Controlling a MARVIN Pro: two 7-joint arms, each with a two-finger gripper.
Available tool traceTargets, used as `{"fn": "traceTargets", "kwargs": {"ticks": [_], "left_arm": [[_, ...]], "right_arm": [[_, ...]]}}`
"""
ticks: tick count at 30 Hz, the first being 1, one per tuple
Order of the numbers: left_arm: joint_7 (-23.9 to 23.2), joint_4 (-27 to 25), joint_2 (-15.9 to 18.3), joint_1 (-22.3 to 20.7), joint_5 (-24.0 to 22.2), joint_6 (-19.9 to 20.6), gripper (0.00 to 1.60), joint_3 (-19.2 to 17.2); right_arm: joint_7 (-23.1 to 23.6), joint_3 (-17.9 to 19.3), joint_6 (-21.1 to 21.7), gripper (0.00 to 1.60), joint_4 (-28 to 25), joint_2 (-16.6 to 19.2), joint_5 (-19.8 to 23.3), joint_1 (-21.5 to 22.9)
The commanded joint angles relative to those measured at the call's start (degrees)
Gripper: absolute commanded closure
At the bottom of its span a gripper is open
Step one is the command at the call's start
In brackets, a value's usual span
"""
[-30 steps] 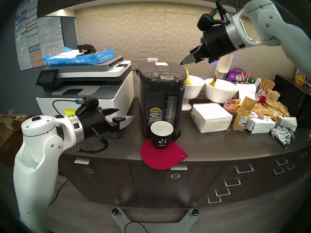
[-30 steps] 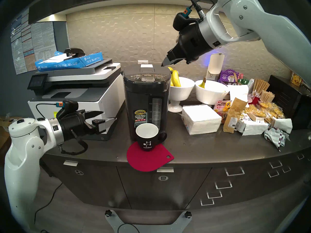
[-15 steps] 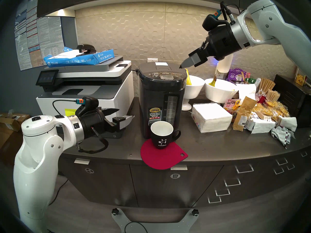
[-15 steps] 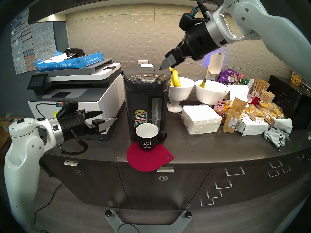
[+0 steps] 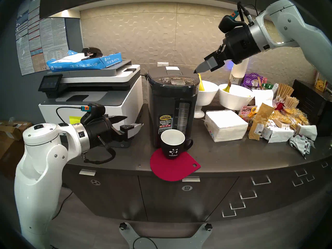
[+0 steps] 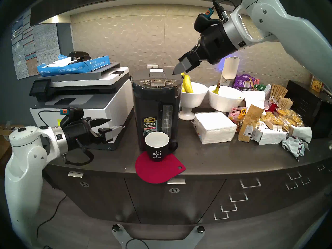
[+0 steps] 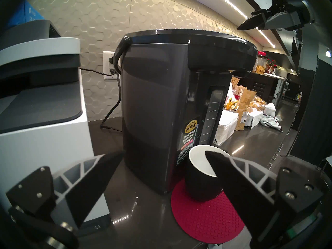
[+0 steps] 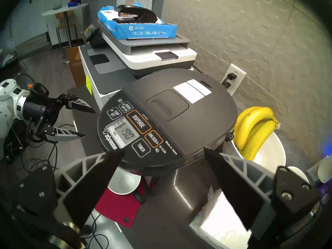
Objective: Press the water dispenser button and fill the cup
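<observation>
The water dispenser (image 5: 172, 106) is seen standing upright on the dark bench (image 5: 233, 153), just beside a white-and-grey printer (image 5: 93, 99) on its left. The cup (image 5: 172, 145) is set upright on a red mat (image 5: 175, 168) directly in front of the dispenser's base, its handle turned to the robot's right; its white inside appears empty. The button (image 8: 138, 121), lettered "DISPENSE", is found on the sloped panel of the lid, next to the smaller "UNLOCK" key (image 8: 153, 139).

The right end effector (image 8: 163, 155) is held in the air above the right front edge of the lid, tips pointed down and to the left, touching nothing. In the right wrist view its fingers (image 8: 100, 173) are spread wide, with nothing between them.

The left end effector (image 5: 133, 122) is held level above the bench, to the left of the dispenser and apart from it, in front of the printer. Its fingers (image 7: 93, 176) are spread wide and empty. Bananas (image 8: 255, 128) are seen in a white bowl (image 6: 193, 96) to the right of the dispenser.
</observation>
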Motion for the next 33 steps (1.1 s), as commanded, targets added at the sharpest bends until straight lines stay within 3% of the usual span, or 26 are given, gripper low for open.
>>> {"fn": "traceTargets", "kwargs": {"ticks": [1,12,16,24,25,26,27,33], "left_arm": [[0.0,-0.6,0.0,0.0,0.0,0.0,0.00,0.0],[0.0,-0.6,0.0,0.0,0.0,0.0,0.00,0.0],[0.0,-0.6,0.0,0.0,0.0,0.0,0.00,0.0],[0.0,-0.6,0.0,0.0,0.0,0.0,0.00,0.0],[0.0,-0.6,0.0,0.0,0.0,0.0,0.00,0.0],[0.0,-0.6,0.0,0.0,0.0,0.0,0.00,0.0],[0.0,-0.6,0.0,0.0,0.0,0.0,0.00,0.0],[0.0,-0.6,0.0,0.0,0.0,0.0,0.00,0.0]], "right_arm": [[0.3,1.0,-0.4,0.00,0.7,0.0,-0.2,1.0],[0.7,1.1,-0.3,0.00,0.8,0.0,-0.5,0.9],[2.7,1.8,-0.2,0.00,2.4,-1.3,-0.8,1.8],[0.4,2.4,-0.2,0.00,3.2,-4.7,1.2,1.0],[0.1,2.4,-0.2,0.56,3.0,-4.9,1.5,0.9],[-0.4,2.5,-0.2,1.30,2.7,-5.0,1.9,0.9],[-0.2,2.4,-0.1,1.59,2.6,-5.2,1.8,0.9],[-2.3,2.2,0.0,1.60,1.5,-5.8,2.8,0.9]]}}
